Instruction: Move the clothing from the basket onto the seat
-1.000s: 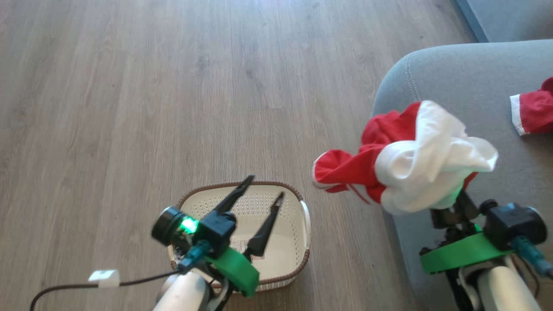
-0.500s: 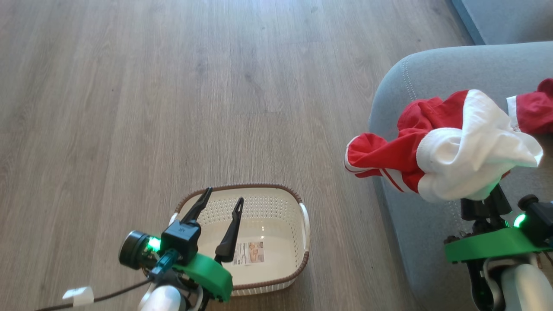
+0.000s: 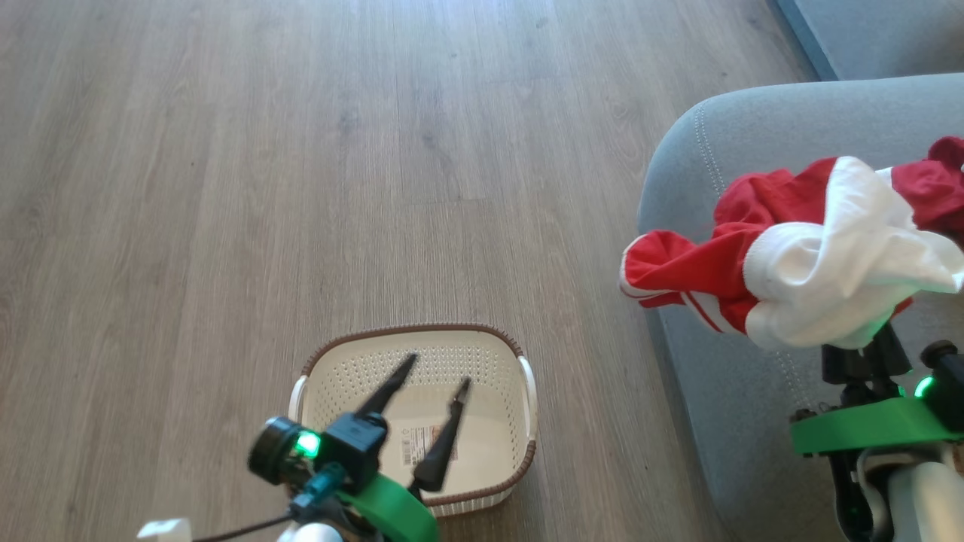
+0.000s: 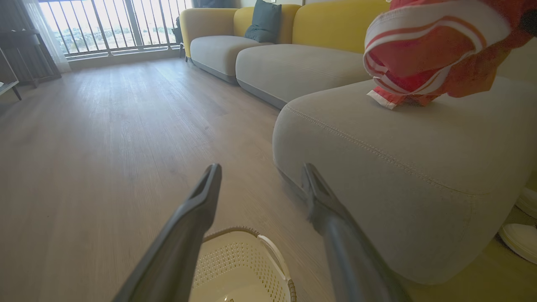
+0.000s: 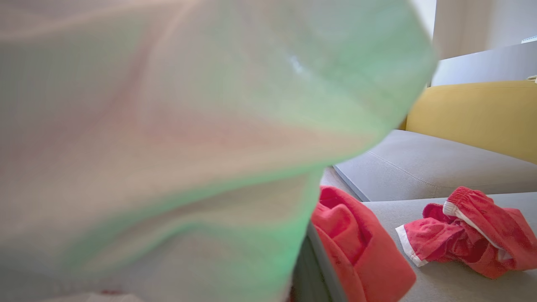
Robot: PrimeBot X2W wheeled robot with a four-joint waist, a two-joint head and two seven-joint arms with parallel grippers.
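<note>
Red-and-white bundle: the clothing, a red striped piece wrapped with a white cloth, hangs from the right pincer, which is clamped on it with its tips buried in the fabric. A red tail trails off to that pincer's left, past the cushion's edge and over the wooden floor.
Seat: the grey seat lies below and ahead of the right pincer. Another red garment already rests on it, just beyond the bundle.
Basket: the basket sits on the floor right under the left pincer, which stands wide apart and holds nothing. What shows of the inside looks empty.
Step in hand: carrying to the drop. I judge it best to go further in over the cushion until the tail clears the edge, then lower until the cloth slackens before letting go. A high release could let the tail drag the bundle off.
Change: a second ago the bundle hung at the seat's corner, more of it over the floor. It now sits further in, near the lying garment. The left pincer has stayed apart over the basket.
</note>
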